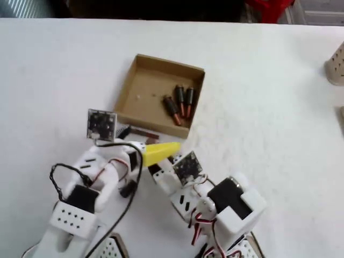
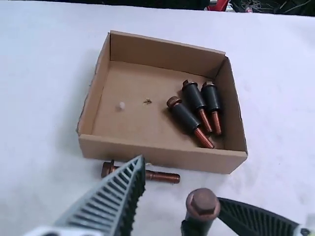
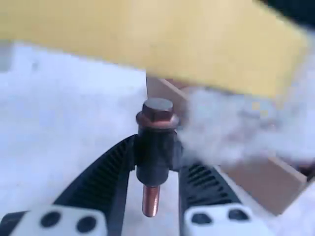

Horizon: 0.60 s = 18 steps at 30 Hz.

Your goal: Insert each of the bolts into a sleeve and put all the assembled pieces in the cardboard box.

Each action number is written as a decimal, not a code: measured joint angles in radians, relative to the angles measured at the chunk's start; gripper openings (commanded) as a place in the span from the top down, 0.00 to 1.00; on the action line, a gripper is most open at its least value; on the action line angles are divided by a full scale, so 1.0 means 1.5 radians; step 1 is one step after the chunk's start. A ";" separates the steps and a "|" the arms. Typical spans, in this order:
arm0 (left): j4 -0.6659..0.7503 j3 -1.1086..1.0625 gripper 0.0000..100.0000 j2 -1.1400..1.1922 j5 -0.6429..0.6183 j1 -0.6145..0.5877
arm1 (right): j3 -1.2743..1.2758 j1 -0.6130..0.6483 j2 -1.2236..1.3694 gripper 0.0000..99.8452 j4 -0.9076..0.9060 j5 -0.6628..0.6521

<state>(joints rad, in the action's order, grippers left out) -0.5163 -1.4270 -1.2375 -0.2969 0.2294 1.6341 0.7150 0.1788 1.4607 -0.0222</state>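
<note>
Sleeved bolt [image 3: 156, 142], right gripper [image 3: 155, 164] clamped (upright)

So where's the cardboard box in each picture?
High view: the cardboard box lies near the picture's middle, with three sleeved bolts in one corner.
Left wrist view: the whole box lies open beyond a loose bolt, the same three inside.
Right wrist view: its corner and one wall show behind the held sleeved bolt.
Shared landmark: that held sleeved bolt, standing just outside the box in both wrist views.
</note>
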 measured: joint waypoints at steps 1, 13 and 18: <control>-0.007 0.008 0.45 0.000 -0.013 -0.002 | 0.000 0.001 0.000 0.98 0.000 0.000; -0.021 0.098 0.88 0.000 -0.150 -0.122 | 0.000 0.001 0.000 0.98 0.000 0.000; -0.021 0.113 0.93 0.000 -0.155 -0.154 | 0.000 0.001 0.000 0.98 0.000 0.000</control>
<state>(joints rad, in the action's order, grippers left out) -0.5485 -1.2582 -1.2375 -0.5301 -0.0023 1.6341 0.7165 0.1788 1.4607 -0.0222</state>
